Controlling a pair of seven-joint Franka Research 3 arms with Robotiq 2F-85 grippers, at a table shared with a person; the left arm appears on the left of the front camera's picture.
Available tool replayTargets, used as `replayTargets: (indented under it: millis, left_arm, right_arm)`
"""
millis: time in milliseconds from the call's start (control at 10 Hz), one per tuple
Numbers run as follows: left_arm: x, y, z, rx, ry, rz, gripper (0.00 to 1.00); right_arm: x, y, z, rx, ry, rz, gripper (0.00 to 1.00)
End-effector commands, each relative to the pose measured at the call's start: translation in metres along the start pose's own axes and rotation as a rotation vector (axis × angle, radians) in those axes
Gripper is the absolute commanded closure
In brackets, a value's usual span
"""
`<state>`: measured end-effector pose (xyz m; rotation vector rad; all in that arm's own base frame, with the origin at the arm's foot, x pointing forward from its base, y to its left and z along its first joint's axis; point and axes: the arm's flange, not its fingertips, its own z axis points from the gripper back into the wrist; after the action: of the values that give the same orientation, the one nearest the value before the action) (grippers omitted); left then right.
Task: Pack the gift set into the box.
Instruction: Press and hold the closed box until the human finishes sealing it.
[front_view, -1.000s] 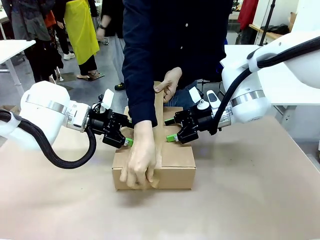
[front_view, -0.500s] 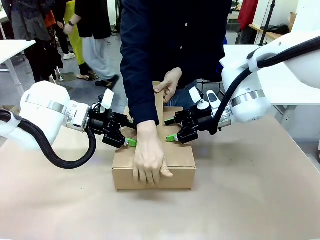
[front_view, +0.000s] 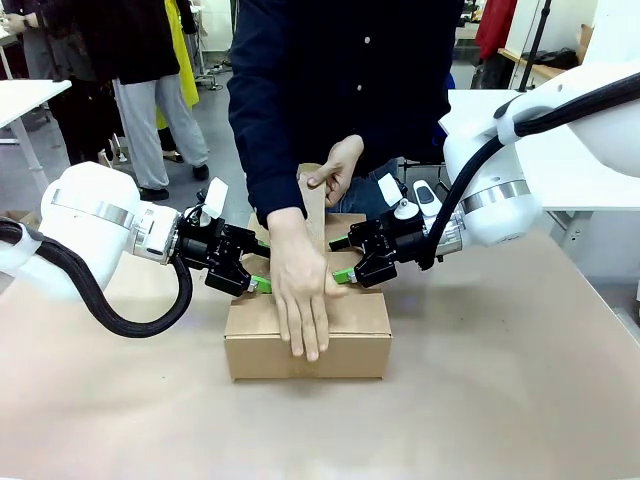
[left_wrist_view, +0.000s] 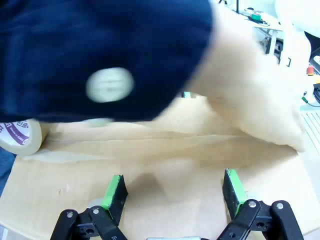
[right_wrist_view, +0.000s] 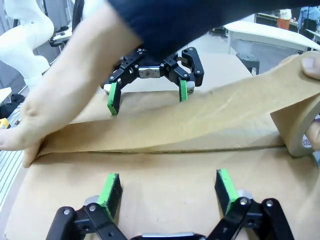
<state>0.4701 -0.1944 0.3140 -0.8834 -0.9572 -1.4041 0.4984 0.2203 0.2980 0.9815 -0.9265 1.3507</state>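
1. Left tool (front_view: 258, 284): fingers spread, pinching nothing. Its green pads (left_wrist_view: 114, 191) press down on the top of the box (front_view: 350, 345) at the box's left side, centre-left of the front view.

2. Right tool (front_view: 343, 275): fingers likewise spread and empty, green pads (right_wrist_view: 226, 190) resting on the flap at the box's right side, just right of frame centre.

3. Between the two tools, one hand (front_view: 303, 300) of the person lies flat along the box top, smoothing a strip of brown tape (right_wrist_view: 200, 122) over the centre seam. The other hand (front_view: 338, 170), above the box at upper centre, holds the tape roll (right_wrist_view: 305, 127) with the strip drawn taut down to the lid.

4. Box location: lower centre of the front view, standing on the worktop (front_view: 500, 400), flaps folded shut.

5. Progress, as a judgement: the gift set cannot be seen, and with the flaps closed it is taken to be inside. Packing proper appears done. The sealing is under way; left to do are cutting the strip, pressing its ends down and lifting both tools off.

6. Orientation: the box's long axis runs from the near edge toward the person, one short face turned to the camera. The seam and tape follow it, running from the near edge toward the person.
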Motion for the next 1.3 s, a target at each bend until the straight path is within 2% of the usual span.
replayTargets:
  millis: [0, 1200]
  left_arm:
    - [-0.003, -0.0021, -0.0002, -0.005, -0.003, -0.002, 0.0]
    - [-0.003, -0.0021, -0.0002, -0.005, -0.003, -0.002, 0.0]
  right_arm:
    - [-0.0007, 0.0, -0.0009, -0.005, 0.0, 0.002, 0.0]
    - [-0.0007, 0.0, -0.0009, -0.005, 0.0, 0.002, 0.0]
